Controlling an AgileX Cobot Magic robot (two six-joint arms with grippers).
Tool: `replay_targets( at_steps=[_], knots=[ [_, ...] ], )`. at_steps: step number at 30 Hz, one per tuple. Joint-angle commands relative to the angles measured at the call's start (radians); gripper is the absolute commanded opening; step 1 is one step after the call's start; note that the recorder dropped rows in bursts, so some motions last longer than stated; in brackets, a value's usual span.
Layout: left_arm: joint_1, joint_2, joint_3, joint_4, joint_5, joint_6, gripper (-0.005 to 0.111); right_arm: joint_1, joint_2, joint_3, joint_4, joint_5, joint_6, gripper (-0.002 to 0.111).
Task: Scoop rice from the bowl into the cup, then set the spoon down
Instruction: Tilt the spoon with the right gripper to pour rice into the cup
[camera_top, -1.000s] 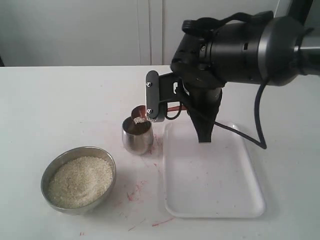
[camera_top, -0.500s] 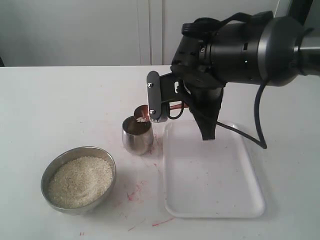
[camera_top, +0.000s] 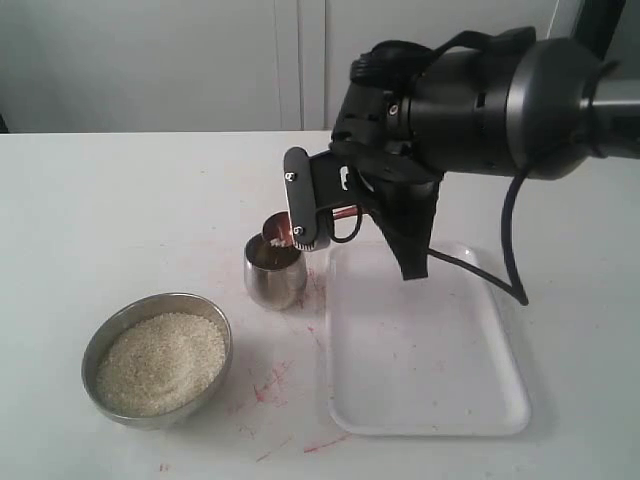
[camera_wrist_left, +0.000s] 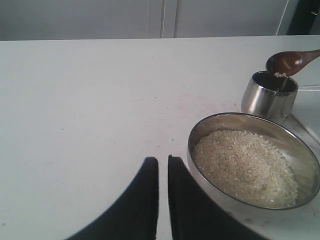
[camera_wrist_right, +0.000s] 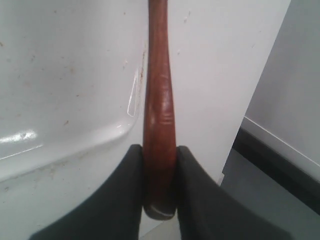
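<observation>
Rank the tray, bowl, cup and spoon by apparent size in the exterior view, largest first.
1. tray
2. bowl
3. cup
4. spoon, though it is partly hidden, so only the visible part counts.

spoon (camera_top: 276, 228) handle hidden behind jaws, cup (camera_top: 274, 282) contents too dark to tell

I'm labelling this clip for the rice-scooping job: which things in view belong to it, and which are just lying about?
In the job: rice, bowl, cup, spoon, right pincer gripping the spoon's handle.
Lying about: white tray, left pincer holding nothing, red smears on the table.
</observation>
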Motion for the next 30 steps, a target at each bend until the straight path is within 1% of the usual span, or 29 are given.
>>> replay_targets(
  at_steps=[1, 16, 30],
  knots=[
    [0.002, 0.001, -0.007, -0.007, -0.003, -0.002, 0.014, 0.002, -0.001, 0.002, -0.018, 0.009, -0.006, 0.000],
    [0.002, 0.001, -0.007, -0.007, -0.003, -0.002, 0.014, 0.012, -0.001, 0.002, -0.023, 0.018, -0.006, 0.000],
    [0.002, 0.001, -0.007, -0.007, -0.003, -0.002, 0.014, 0.029, -0.001, 0.002, -0.090, 0.050, -0.006, 0.000]
  ],
)
